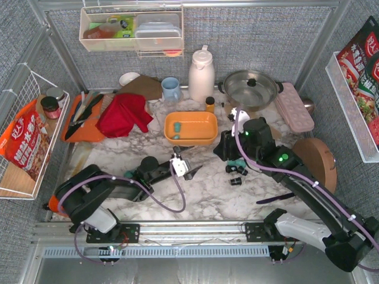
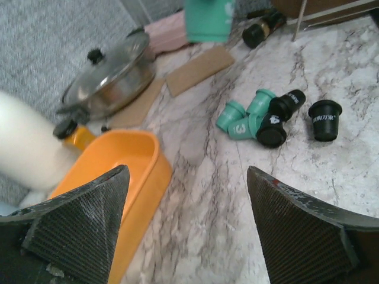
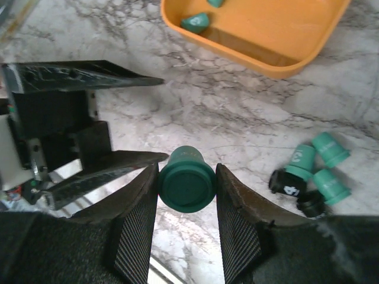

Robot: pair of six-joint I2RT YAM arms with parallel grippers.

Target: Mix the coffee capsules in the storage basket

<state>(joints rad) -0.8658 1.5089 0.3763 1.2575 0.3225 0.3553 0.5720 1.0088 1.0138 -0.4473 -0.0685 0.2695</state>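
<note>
The orange-yellow storage basket (image 1: 190, 128) sits mid-table with two teal capsules (image 1: 176, 126) at its left end; one shows in the right wrist view (image 3: 195, 22). My right gripper (image 3: 186, 184) is shut on a teal capsule (image 3: 186, 183) and holds it above the marble, just right of the basket's front corner (image 1: 228, 152). Loose teal and black capsules (image 1: 236, 171) lie together on the table below it, also in the left wrist view (image 2: 257, 117). My left gripper (image 2: 186, 201) is open and empty, well above the marble in front of the basket (image 2: 118, 160).
A lidded steel pot (image 1: 249, 89), white thermos (image 1: 201, 74), blue mug (image 1: 171, 89) and small yellow bottle (image 1: 209, 104) stand behind the basket. A red cloth (image 1: 124, 113) and orange cutting board (image 1: 83, 121) lie left. A pink tray (image 1: 294, 106) and round wooden board (image 1: 317, 163) lie right.
</note>
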